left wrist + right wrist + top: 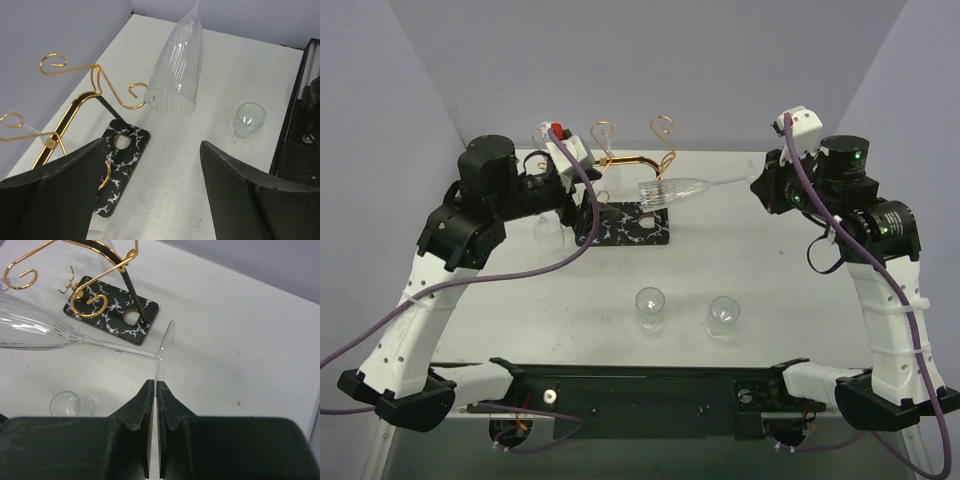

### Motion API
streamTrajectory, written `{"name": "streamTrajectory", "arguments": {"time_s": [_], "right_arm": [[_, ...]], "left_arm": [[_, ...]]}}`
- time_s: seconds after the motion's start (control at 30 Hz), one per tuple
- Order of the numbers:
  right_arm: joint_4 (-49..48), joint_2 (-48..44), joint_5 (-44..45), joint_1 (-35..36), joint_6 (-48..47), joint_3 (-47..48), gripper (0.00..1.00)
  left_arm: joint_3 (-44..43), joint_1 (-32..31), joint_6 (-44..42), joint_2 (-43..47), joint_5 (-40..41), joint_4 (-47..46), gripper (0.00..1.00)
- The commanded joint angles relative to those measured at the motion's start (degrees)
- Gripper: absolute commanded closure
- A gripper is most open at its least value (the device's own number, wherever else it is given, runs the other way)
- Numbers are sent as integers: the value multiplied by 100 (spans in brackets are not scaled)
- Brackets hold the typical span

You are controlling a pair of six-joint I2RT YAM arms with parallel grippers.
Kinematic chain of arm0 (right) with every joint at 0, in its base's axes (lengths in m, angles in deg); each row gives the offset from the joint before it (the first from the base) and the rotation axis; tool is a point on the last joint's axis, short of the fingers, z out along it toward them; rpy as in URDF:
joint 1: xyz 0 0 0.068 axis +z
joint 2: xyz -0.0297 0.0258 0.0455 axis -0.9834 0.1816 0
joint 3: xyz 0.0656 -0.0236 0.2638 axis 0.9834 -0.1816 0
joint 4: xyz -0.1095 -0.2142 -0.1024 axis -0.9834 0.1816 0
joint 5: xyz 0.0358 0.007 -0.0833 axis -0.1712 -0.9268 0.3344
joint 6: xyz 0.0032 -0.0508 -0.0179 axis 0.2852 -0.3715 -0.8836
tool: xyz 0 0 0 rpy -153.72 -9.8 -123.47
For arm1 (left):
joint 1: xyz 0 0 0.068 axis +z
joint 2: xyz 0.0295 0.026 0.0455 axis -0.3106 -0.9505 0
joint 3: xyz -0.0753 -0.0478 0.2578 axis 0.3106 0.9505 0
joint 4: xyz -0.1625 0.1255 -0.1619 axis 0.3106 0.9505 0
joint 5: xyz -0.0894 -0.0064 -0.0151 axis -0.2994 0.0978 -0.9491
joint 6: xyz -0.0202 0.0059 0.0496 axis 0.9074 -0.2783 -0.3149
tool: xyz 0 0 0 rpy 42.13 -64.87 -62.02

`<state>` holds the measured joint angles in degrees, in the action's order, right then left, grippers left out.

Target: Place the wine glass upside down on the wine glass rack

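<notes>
Up close, jaws of the right gripper (153, 390) squeezed shut on the foot of the wine glass (30, 330), held in the air on its side. Further out, stem and bowl pointing toward the left gripper (152, 150), jaws wide apart and empty. Right by the bowl, the wine glass rack (127, 165), nearer the left arm.

Bright, even light casts soft shadows on the table (770, 260).
</notes>
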<state>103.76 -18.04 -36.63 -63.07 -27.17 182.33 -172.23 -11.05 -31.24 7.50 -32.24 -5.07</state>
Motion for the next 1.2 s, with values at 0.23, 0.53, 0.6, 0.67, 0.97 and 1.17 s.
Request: {"name": "streamTrajectory", "arguments": {"time_s": [0.23, 0.53, 0.6, 0.67, 0.97, 1.17], "right_arm": [[55, 486, 2294, -39, -1236, 1279, 100], [-296, 1215, 4421, 251, -2730, 1800, 100], [-481, 1355, 4851, 382, -2976, 1668, 100], [-752, 1505, 5203, 523, -3240, 1545, 100], [-2385, 2313, 6460, 1367, -4926, 1034, 100], [-3231, 3025, 6602, 1666, -5683, 1025, 100]], "left_arm": [[-72, 14, 505, 276, 1573, -446, 14], [-45, 102, 637, 364, 2048, -543, 14], [-63, 128, 655, 373, 2075, -560, 14], [-72, 155, 681, 373, 2067, -578, 14], [-98, 234, 638, 390, 2154, -578, 14], [-133, 295, 646, 408, 2207, -569, 13]]}}
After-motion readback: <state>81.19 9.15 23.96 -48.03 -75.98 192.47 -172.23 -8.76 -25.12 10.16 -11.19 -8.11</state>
